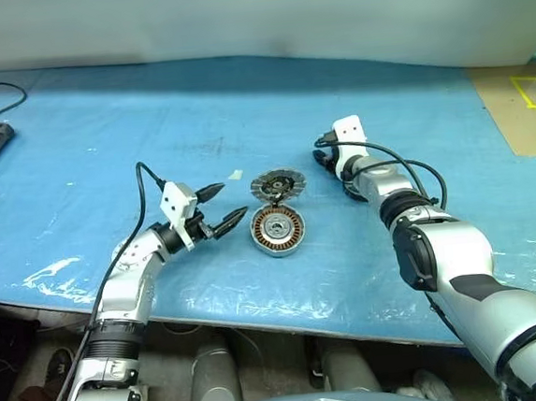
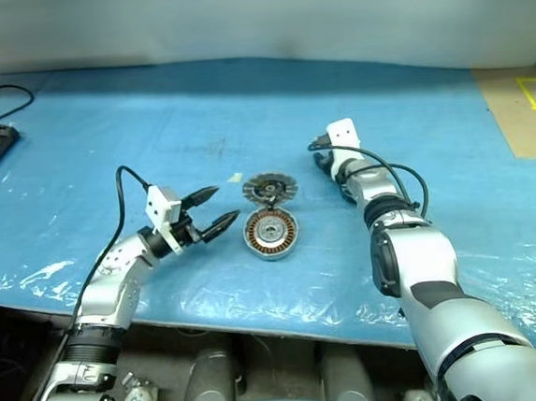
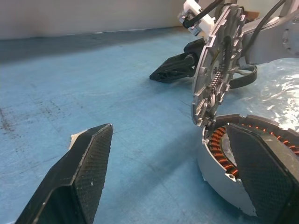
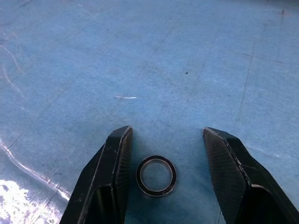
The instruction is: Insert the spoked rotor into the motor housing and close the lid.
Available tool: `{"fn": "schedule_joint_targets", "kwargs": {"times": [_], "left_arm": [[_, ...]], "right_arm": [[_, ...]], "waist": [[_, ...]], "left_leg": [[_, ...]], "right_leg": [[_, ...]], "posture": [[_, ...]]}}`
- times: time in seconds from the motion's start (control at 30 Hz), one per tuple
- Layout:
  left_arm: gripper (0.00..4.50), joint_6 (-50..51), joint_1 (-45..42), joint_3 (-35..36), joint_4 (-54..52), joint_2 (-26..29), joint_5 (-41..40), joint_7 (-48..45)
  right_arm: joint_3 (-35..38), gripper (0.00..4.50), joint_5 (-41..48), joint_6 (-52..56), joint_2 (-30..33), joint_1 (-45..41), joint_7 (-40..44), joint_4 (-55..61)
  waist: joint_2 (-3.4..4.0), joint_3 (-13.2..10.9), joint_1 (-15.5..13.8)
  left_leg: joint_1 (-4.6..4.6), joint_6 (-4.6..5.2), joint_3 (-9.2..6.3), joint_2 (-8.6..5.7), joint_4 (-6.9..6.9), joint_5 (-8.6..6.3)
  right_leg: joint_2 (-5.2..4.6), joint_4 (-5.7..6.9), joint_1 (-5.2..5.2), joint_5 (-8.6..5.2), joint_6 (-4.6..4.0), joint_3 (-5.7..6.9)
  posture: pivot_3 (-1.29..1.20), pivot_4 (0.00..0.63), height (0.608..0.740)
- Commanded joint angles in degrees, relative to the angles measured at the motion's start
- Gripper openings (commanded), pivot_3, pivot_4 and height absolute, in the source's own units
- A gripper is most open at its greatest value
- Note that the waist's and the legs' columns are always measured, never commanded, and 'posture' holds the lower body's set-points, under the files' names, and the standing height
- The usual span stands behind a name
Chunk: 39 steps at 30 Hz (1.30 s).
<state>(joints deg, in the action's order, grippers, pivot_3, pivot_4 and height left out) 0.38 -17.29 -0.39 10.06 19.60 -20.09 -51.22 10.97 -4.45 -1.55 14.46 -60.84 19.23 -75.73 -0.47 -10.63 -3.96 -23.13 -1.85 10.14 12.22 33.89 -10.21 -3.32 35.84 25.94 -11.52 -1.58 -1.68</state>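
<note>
Between your right end effector's parted, empty fingers lies a small black ring on the bench; closing carelessly could flick it away. Your left end effector, wide, waits beside the motor housing, lid standing up.

The left arm reaches in from the near left, its left gripper pointing level toward the right with both black fingers spread wide and nothing between them. The right arm stretches farther out on the right, its right gripper tipped slightly downward, fingers parted and gripping nothing.
</note>
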Motion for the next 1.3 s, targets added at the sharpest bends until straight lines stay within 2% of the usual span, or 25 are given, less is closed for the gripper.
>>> {"fn": "schedule_joint_targets", "kwargs": {"times": [0.03, 0.3, 0.6, 0.83, 1.3], "left_arm": [[4.09, -0.34, 0.6, 1.31, -2.37, 0.93, -0.97, -0.45], [4.09, -0.32, 0.87, 0.82, -2.45, 0.64, -0.84, -0.25], [4.09, -0.39, 0.94, 0.63, -2.03, 0.64, -0.64, -0.56], [4.09, -0.37, 0.54, 0.06, -1.12, 0.45, 0.0, -0.41], [4.09, -0.68, 0.69, -0.21, -0.93, 0.52, 0.53, -0.43]], "right_arm": [[1.74, 2.49, 2.87, -0.68, 0.4, 1.97, 3.1, 0.36], [5.96, 2.49, 9.23, -5.02, 1.29, 3.66, 8.29, 2.72], [-2.16, 2.49, 3.35, -7.68, 4.61, 4.75, 10.4, 5.27], [-3.58, 2.49, 3.98, -6.87, 4.08, 6.09, 14.14, 6.42], [-6.21, 2.49, 2.24, -0.95, 4.81, 6.15, 11.31, 4.56]], "waist": [[0.0, 0.0, -0.01], [0.0, 0.0, -0.02], [0.0, 0.0, 0.02], [0.0, 0.0, -0.01], [-0.02, 0.01, -0.1]], "left_leg": [[0.0, 0.01, 0.0, 0.0, 0.0, -0.01], [-0.01, 0.18, 0.0, 0.02, 0.05, -0.1], [-0.05, 0.18, 0.0, 0.04, 0.06, -0.1], [-0.04, 0.18, 0.0, 0.07, 0.07, -0.1], [0.01, 0.18, 0.0, 0.08, 0.08, -0.1]], "right_leg": [[0.0, 0.0, 0.0, 0.0, 0.0, 0.01], [0.0, 0.0, -0.02, 0.0, 0.0, 0.01], [0.01, -0.03, -0.01, 0.0, 0.0, 0.02], [0.03, -0.03, -0.01, 0.0, 0.0, 0.01], [0.02, -0.05, -0.12, 0.0, 0.0, 0.04]], "posture": [[0.0, 0.15, 0.74], [0.0, 0.15, 0.74], [0.0, 0.15, 0.74], [0.0, 0.15, 0.74], [0.0, 0.15, 0.74]]}}
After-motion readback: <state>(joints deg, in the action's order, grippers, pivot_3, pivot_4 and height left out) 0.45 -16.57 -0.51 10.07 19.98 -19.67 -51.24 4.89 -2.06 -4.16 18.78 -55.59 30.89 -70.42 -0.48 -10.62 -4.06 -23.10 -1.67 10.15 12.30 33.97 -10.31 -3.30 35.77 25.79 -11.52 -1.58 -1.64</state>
